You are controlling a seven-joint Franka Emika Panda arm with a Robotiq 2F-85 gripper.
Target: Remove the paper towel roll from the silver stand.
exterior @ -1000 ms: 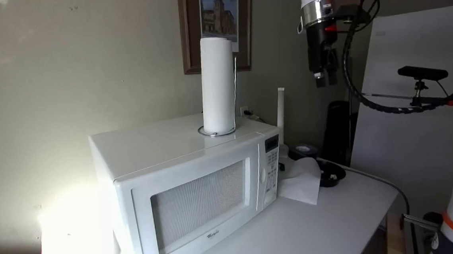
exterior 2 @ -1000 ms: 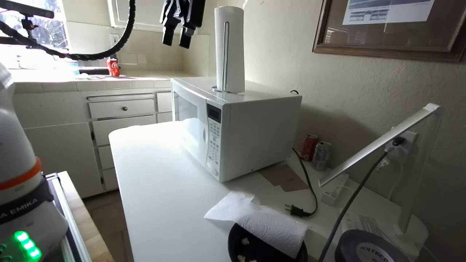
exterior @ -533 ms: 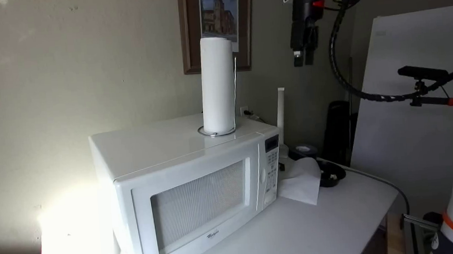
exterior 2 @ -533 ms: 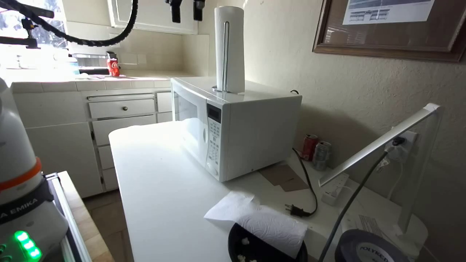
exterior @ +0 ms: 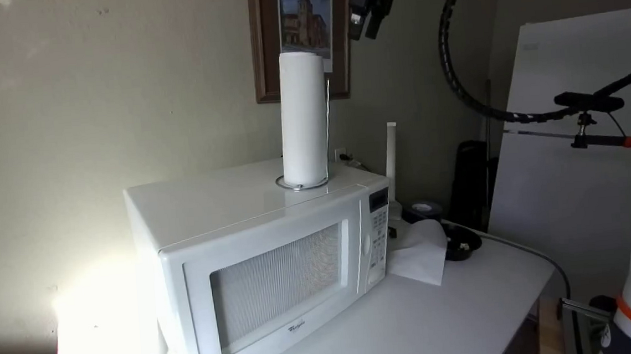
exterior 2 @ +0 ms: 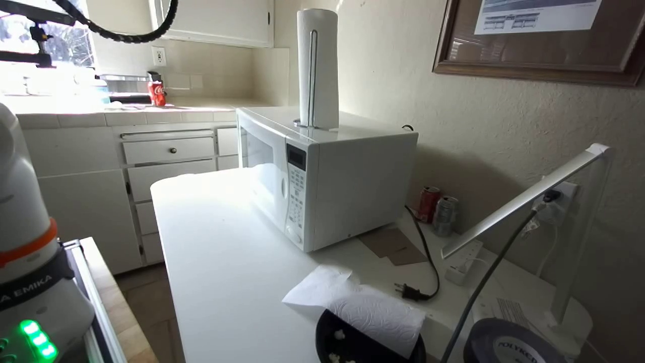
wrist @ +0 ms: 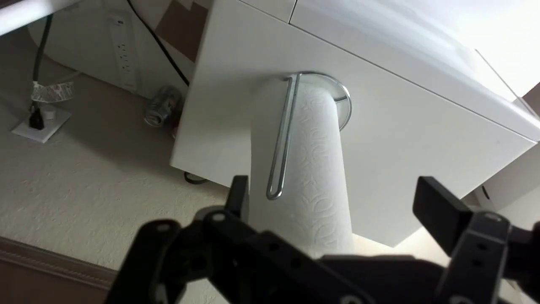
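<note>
The gripper is hovering high, its fingers standing wide apart. Lower than it, and apart from it in an exterior view, the paper towel roll is standing upright on the silver stand; in the wrist view the roll is showing between the fingers. The stand's looped wire is running up alongside the roll, on top of the microwave. Behind the gripper a framed picture is hanging. Well below the gripper, a crumpled paper sheet is lying on the table, partly covering a dark bowl.
</note>
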